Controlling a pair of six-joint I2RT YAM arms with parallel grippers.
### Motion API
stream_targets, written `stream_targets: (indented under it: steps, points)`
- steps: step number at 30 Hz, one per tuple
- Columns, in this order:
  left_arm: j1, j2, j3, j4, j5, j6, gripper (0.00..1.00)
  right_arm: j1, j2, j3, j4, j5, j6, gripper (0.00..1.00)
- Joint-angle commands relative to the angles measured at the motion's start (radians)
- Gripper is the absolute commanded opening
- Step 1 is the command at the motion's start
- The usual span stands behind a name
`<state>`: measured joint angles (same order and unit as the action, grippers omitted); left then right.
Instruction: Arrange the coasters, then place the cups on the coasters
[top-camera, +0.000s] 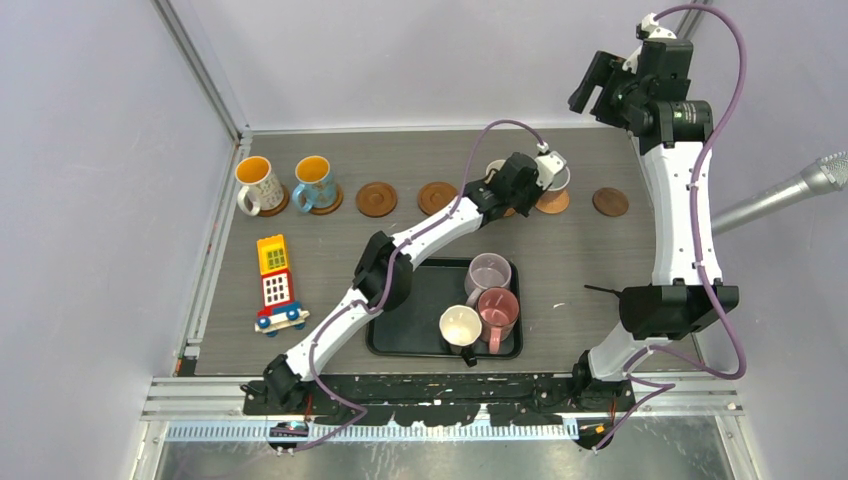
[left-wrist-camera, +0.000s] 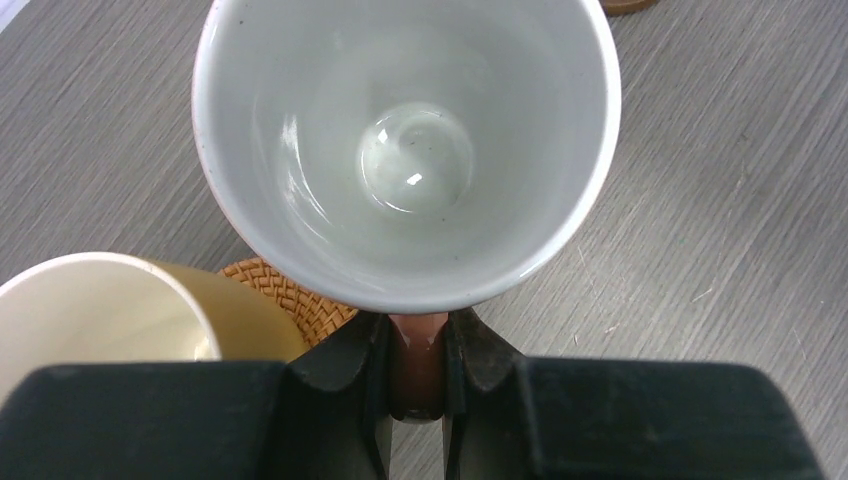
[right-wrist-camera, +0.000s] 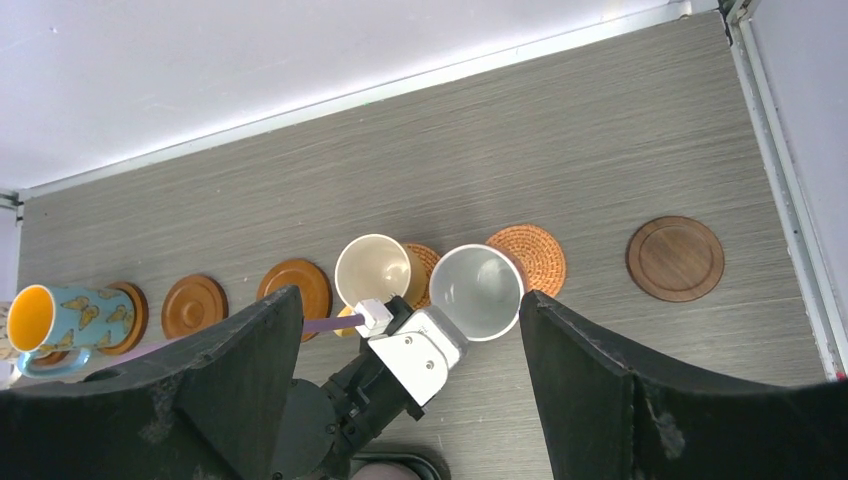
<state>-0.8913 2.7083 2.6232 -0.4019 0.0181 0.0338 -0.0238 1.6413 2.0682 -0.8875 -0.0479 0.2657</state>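
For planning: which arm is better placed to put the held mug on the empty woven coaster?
Left: the left gripper holds the mug by the empty woven coaster; the right gripper hovers high.

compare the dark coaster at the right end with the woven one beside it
The woven coaster is orange-tan basketwork; the dark coaster is smooth, dark brown, with a ringed rim. A mug hides part of the woven coaster; the dark coaster lies bare. Both are round and flat on the table.

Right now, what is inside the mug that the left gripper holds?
The mug is empty, its glossy white inside bare to the base. The left gripper pinches its handle. Whatever lies beneath is hidden.
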Motion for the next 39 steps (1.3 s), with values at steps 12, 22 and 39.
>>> stream_targets:
  steps: [12, 22, 39]
  points:
    - [-0.006, 0.012, 0.075, 0.212, -0.006, 0.011, 0.0, -0.004, 0.009, 0.02, 0.044, -0.021, 0.006, 0.84]
    - [-0.005, 0.044, 0.08, 0.249, -0.01, 0.037, 0.0, -0.007, 0.016, 0.017, 0.042, -0.02, 0.004, 0.84]
    - [-0.001, 0.07, 0.103, 0.265, -0.01, 0.042, 0.2, -0.007, 0.041, 0.041, 0.043, -0.028, 0.011, 0.84]
